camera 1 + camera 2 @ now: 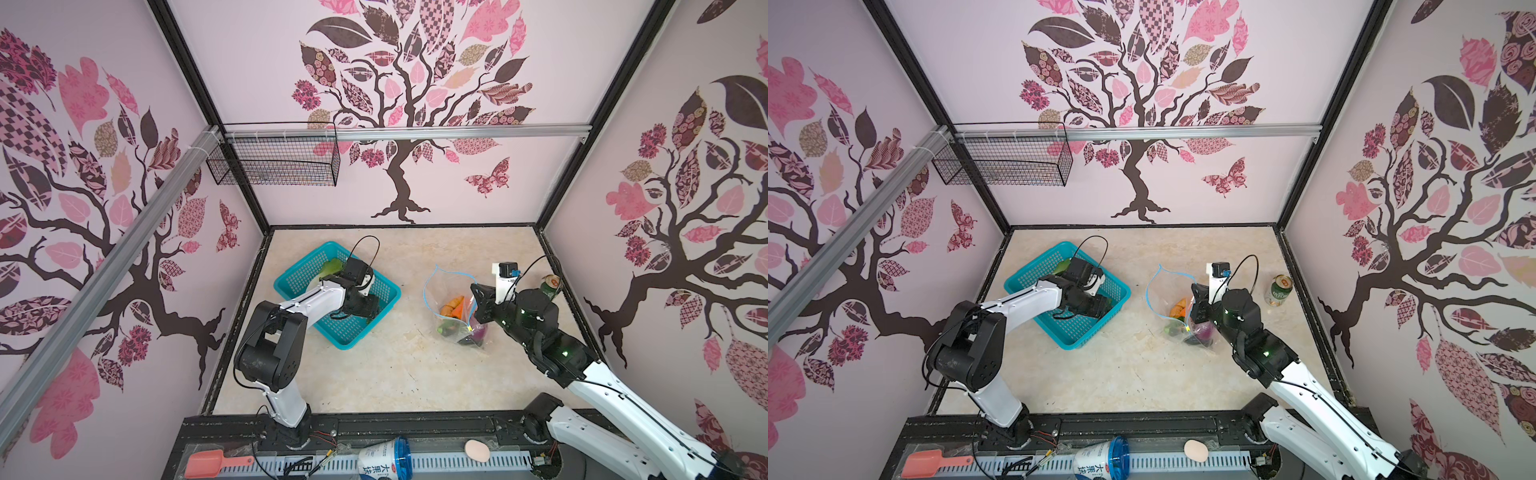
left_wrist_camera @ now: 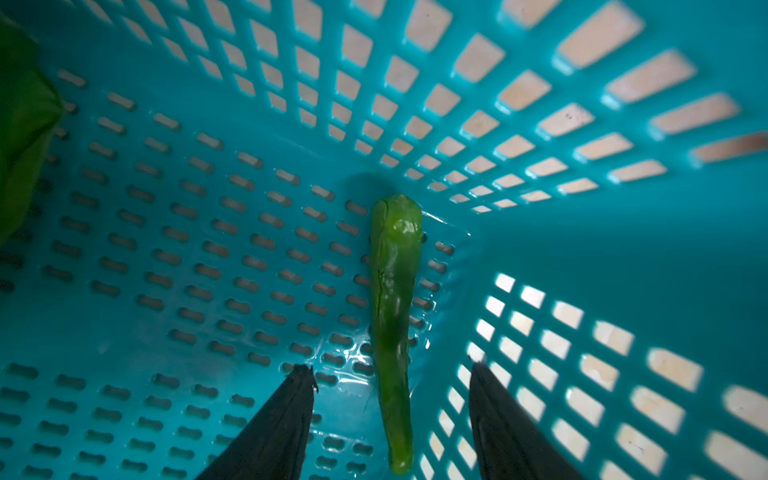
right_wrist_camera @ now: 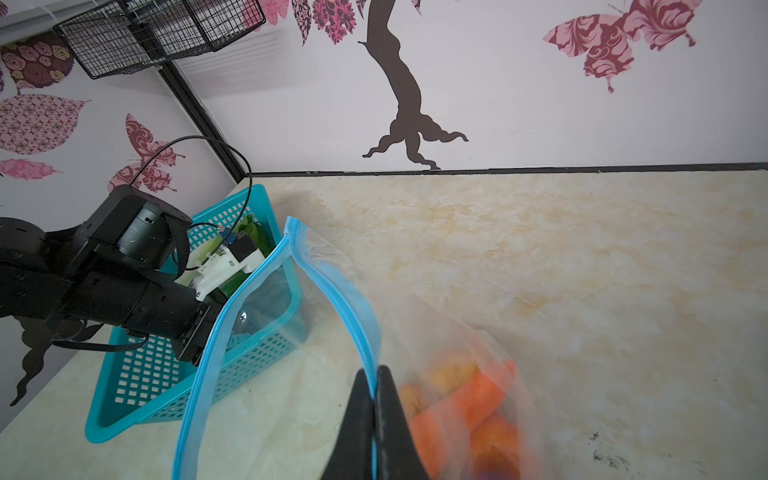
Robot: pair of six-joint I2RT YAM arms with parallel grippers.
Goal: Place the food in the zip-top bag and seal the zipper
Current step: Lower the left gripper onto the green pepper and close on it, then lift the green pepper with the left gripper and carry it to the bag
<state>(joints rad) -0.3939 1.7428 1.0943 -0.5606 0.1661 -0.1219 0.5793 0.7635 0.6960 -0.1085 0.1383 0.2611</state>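
My left gripper reaches down inside the teal basket, open. A long green pepper lies on the basket floor between its fingers, which stand apart from it. Green lettuce sits in the basket's far corner. The zip-top bag lies right of centre with its mouth open; a carrot, other orange pieces and a dark eggplant are inside. My right gripper is shut on the light-blue zipper and holds that edge up. The yellow slider sits at the near end.
A green drink can stands by the right wall behind my right arm. A black wire basket hangs on the back wall. On the front rail lie a red scoop, a yogurt cup and a pale egg.
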